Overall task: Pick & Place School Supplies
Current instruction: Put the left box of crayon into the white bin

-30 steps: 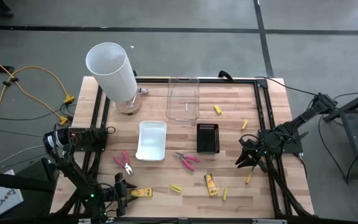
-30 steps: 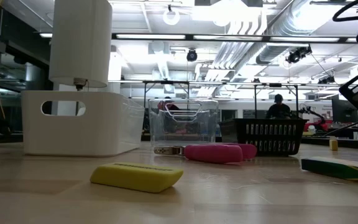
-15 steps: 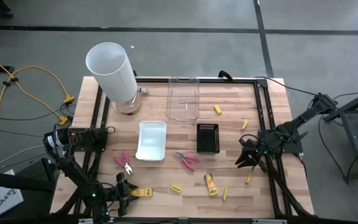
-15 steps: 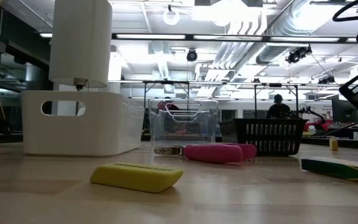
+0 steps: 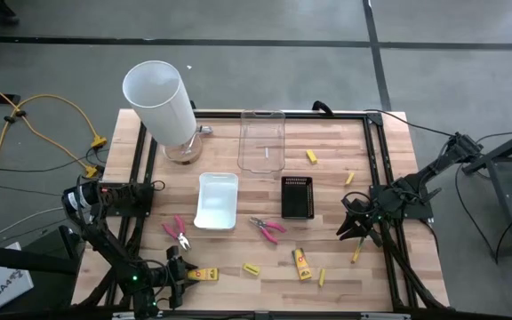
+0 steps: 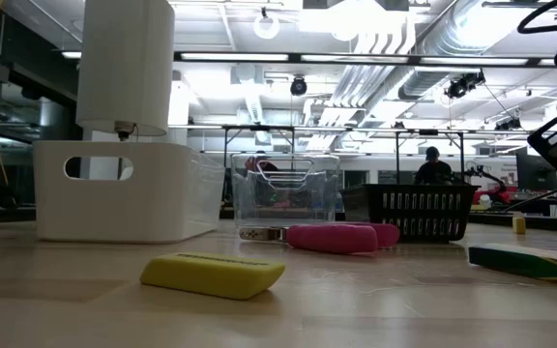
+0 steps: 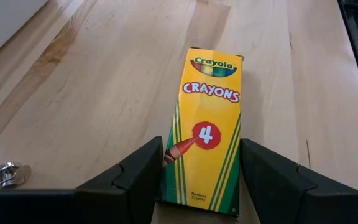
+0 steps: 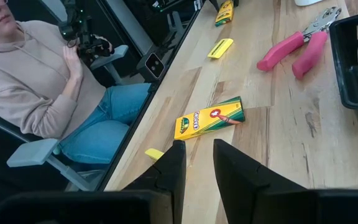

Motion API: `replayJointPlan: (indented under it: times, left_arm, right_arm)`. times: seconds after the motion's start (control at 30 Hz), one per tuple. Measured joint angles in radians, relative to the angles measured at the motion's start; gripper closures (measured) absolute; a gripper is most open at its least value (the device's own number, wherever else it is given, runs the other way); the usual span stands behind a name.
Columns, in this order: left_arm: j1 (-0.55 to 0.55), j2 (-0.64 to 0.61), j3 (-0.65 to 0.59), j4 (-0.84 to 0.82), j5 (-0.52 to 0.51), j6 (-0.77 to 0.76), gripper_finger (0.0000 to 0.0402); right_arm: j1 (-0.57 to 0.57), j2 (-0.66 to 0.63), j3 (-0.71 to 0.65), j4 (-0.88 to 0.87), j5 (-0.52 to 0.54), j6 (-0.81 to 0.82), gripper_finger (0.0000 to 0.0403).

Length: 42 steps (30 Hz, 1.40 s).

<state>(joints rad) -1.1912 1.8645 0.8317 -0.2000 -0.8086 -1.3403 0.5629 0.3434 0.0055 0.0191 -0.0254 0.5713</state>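
Pale wooden table (image 5: 327, 169), butcher-block grain, in an open workshop hall; near its front-left corner lies a flat yellow cardboard crayon pack (image 7: 205, 130), printed glossy, rectangular. Left gripper (image 7: 201, 177) sits low at the pack's near end, fingers spread wide to either long edge, not yet closed; right gripper (image 8: 197, 165) waits over the table's right side, fingers parted, empty. Pack judged light, thin-walled, crushable: grip across the narrow width, gently.

A wooden table (image 5: 327, 142) carries a tall white cylinder (image 5: 160, 100), a clear tray (image 5: 262, 140), a white tray (image 5: 218, 200) and a black basket (image 5: 297, 196). Two pink-handled pliers (image 5: 177, 232) (image 5: 267, 228), two Crayola crayon boxes (image 5: 301, 263) (image 7: 207, 124) and yellow sticks (image 5: 311, 156) lie scattered around them.
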Motion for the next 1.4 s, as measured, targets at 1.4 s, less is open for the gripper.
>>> replayJointPlan:
  times: [1.4]
  left_arm:
    - [0.025,-0.055,-0.003,0.007,0.0,0.11,0.0252]
  right_arm:
    - [0.0,0.0,0.0,0.0,0.0,0.0,0.0329]
